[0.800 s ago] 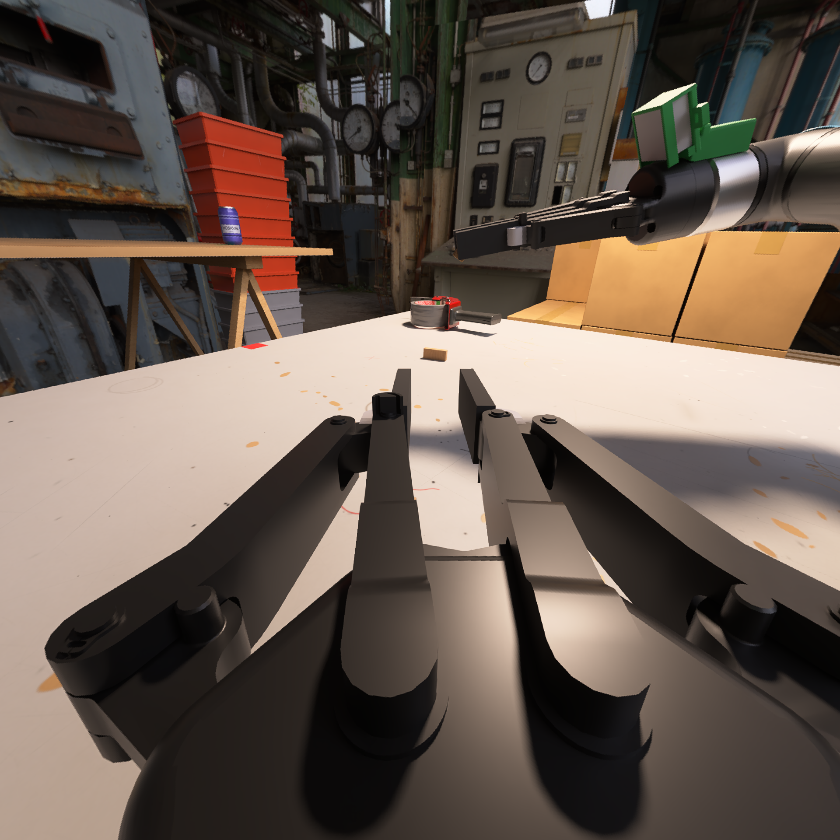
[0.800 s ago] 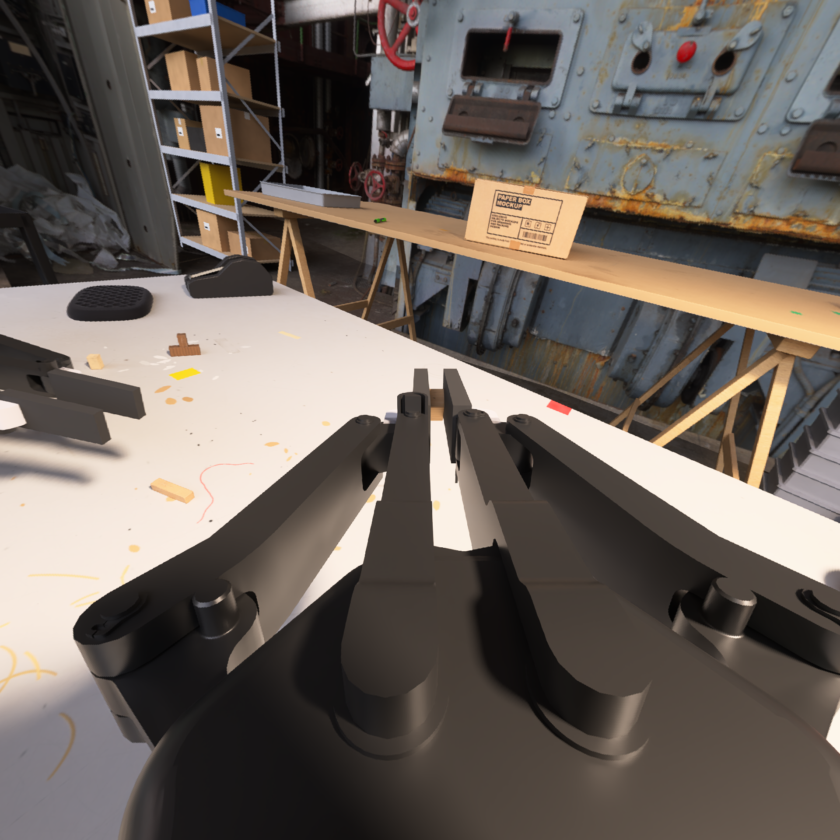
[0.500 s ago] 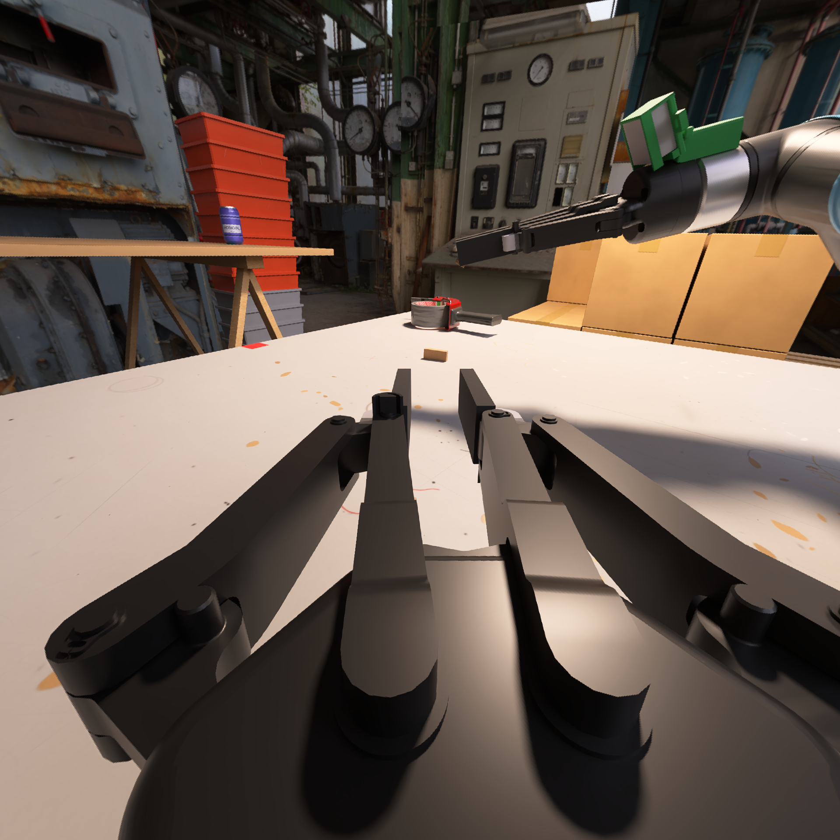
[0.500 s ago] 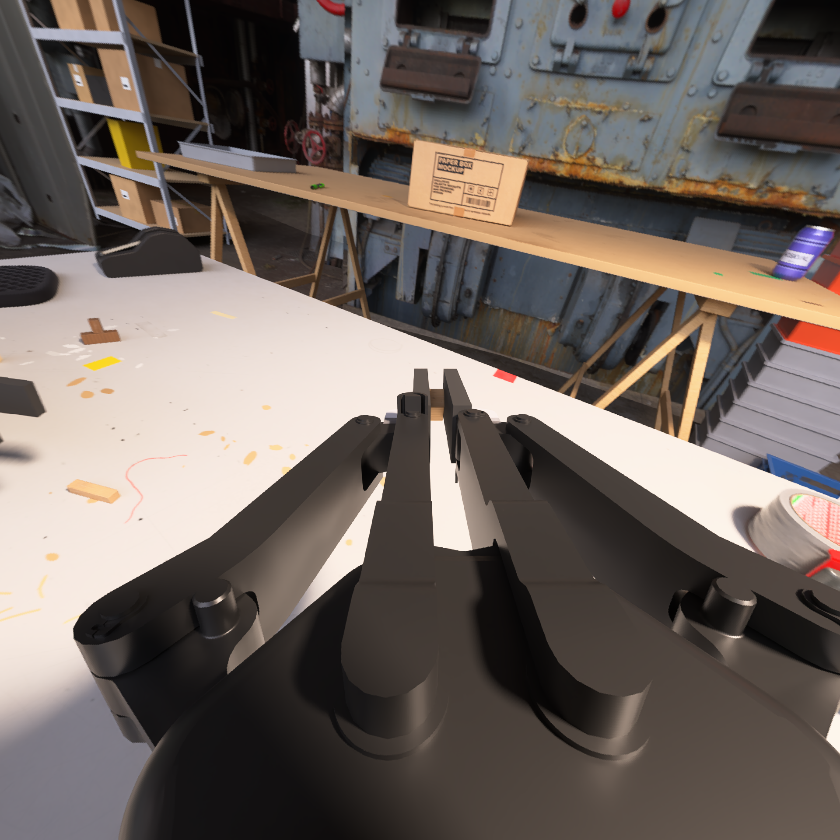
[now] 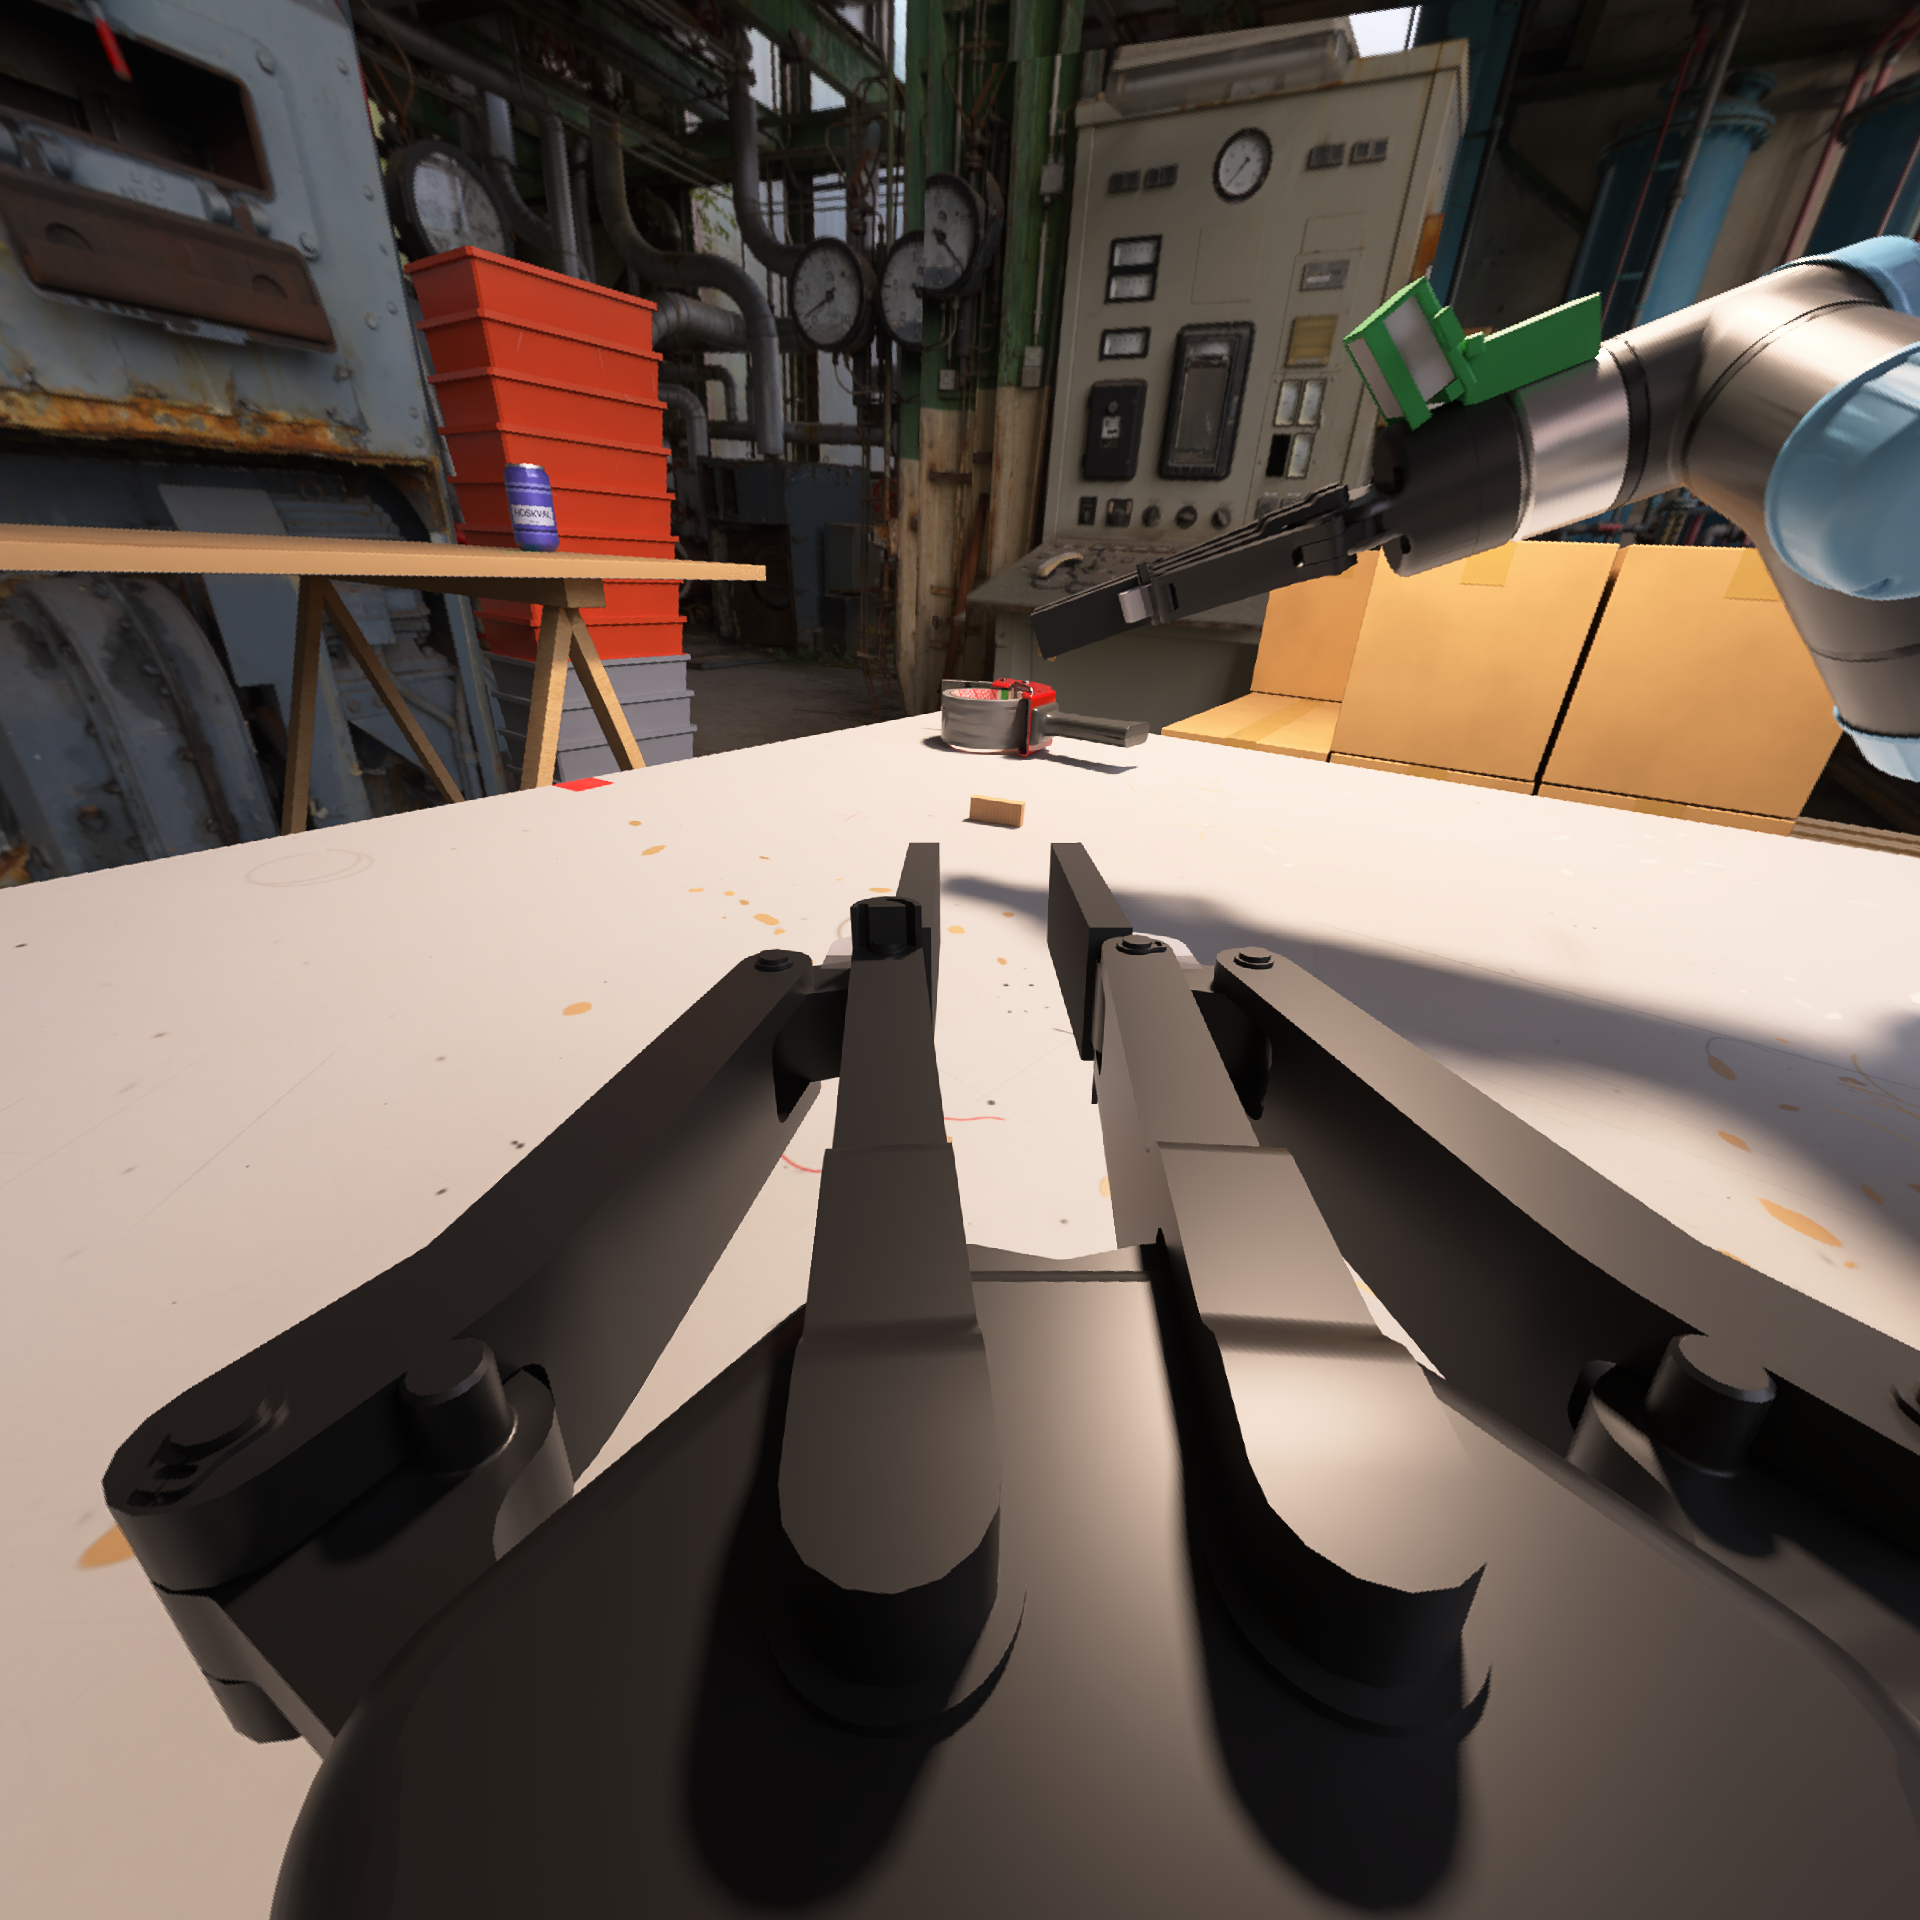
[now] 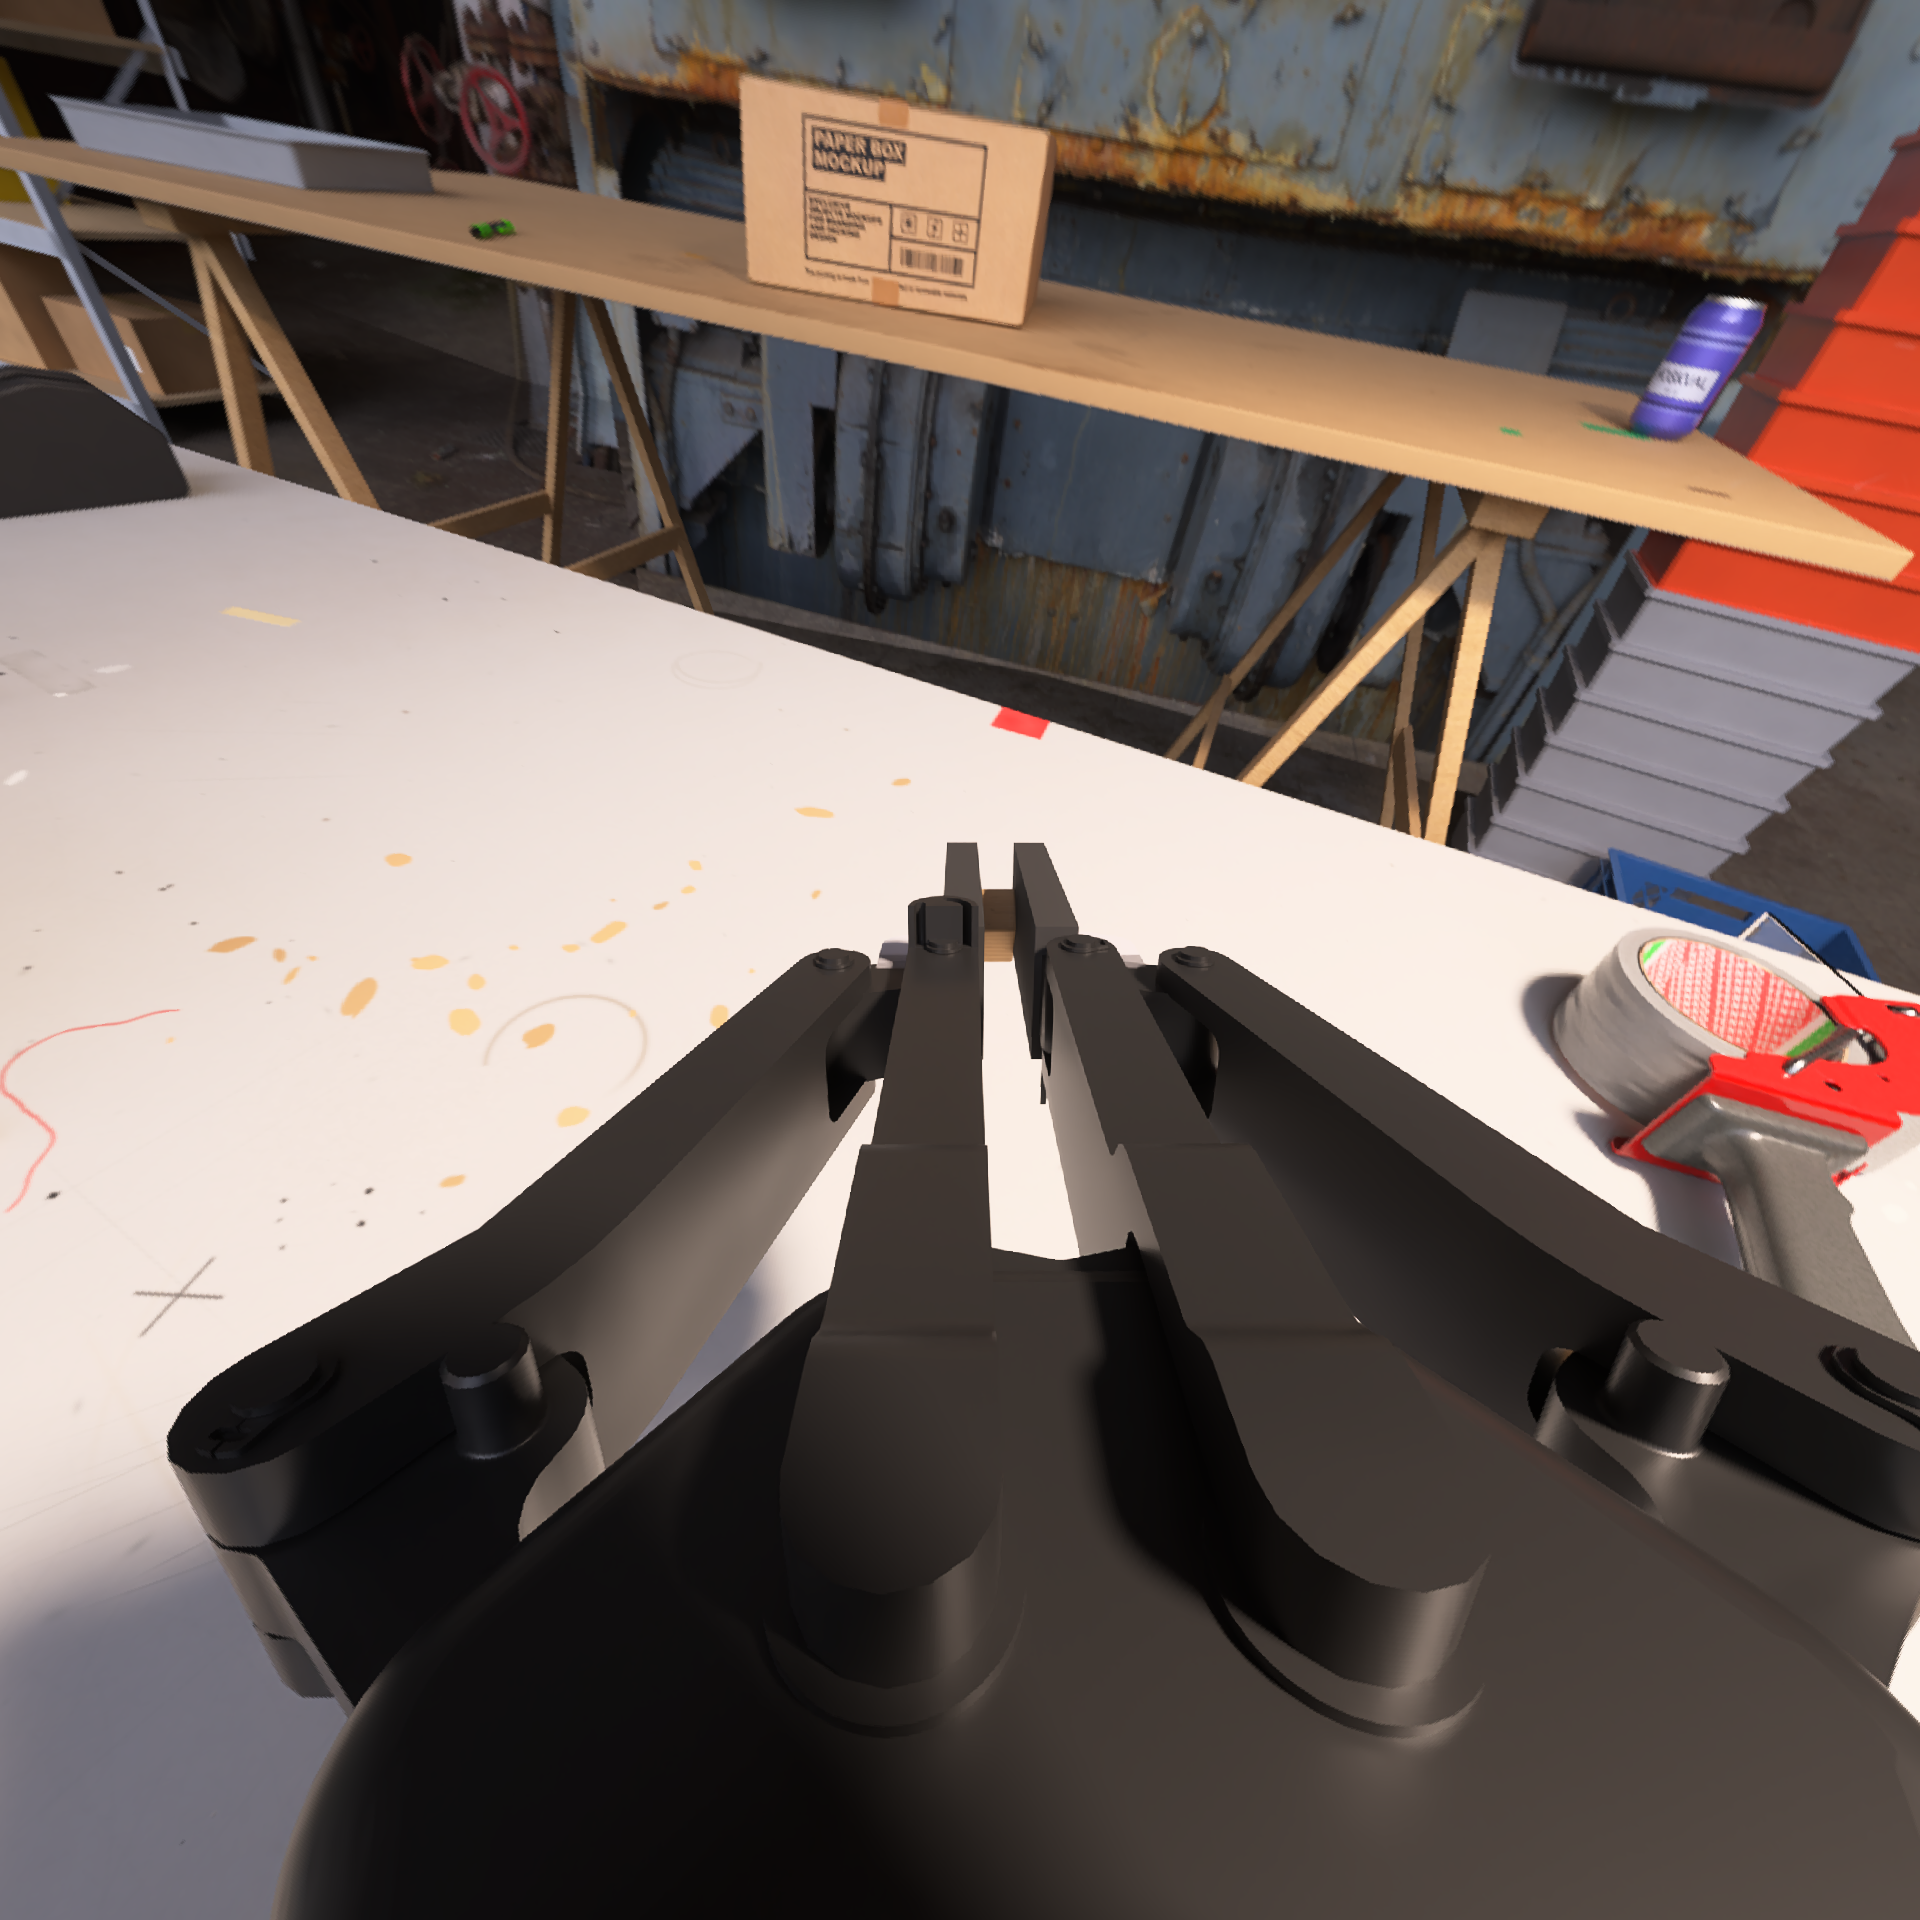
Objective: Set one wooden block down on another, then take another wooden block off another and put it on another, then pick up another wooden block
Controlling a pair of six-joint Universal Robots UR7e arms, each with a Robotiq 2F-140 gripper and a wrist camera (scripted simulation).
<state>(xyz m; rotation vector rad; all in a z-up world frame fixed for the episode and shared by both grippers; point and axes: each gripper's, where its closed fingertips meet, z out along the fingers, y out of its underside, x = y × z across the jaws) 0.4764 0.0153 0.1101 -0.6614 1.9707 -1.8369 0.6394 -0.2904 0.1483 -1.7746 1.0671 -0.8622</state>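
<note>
small tan wooden block sits pinched between the right gripper fingers, carried above the white table; a second block lies ahead, unstacked. left gripper hovers apart, empty. stacking looks undone.

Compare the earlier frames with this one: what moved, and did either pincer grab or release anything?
The right pincer swung rightward, tilting down: in the left wrist view its arm shifted left, and the tape dispenser entered its own view. It stays shut on the wooden block. Nothing was grabbed or released. The left pincer stayed open and still; the loose wooden block did not move.
</note>
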